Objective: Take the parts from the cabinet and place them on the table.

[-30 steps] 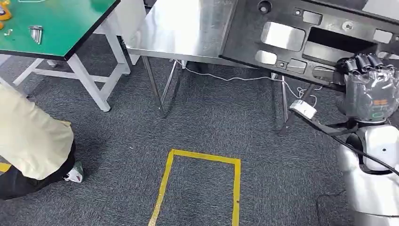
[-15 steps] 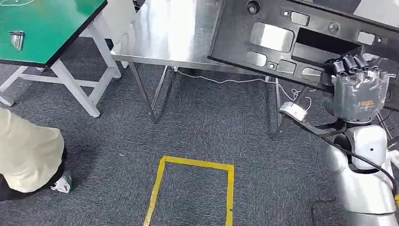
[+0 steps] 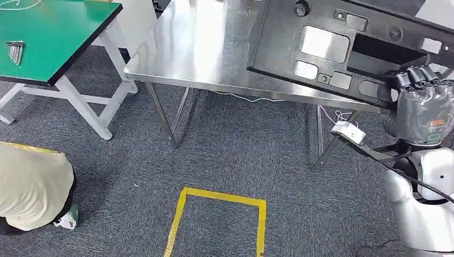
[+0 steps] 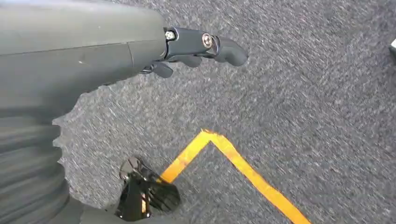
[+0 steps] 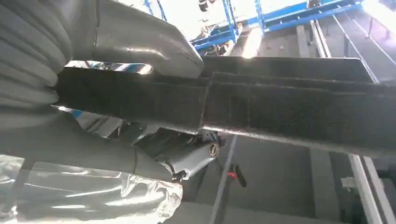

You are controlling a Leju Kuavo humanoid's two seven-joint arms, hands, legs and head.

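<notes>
Right hand [image 3: 420, 110] fingers [image 3: 417, 75] gripping black panel [image 3: 342, 45] edge over steel desk [image 3: 203, 48]; left hand [image 4: 196, 46] empty, fingers loosely spread. One-edge hold, I judge panel may tip, clip desk.

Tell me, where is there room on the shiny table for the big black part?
The steel table looks bare from its left edge to the black part, which the right hand holds over its right end. The green table has a small metal piece.

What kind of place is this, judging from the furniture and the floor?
Probably a workshop or robot test area: a stainless steel table, a green-topped workbench, and yellow tape marking a box on grey carpet. The right hand grips a black plastic panel.
</notes>
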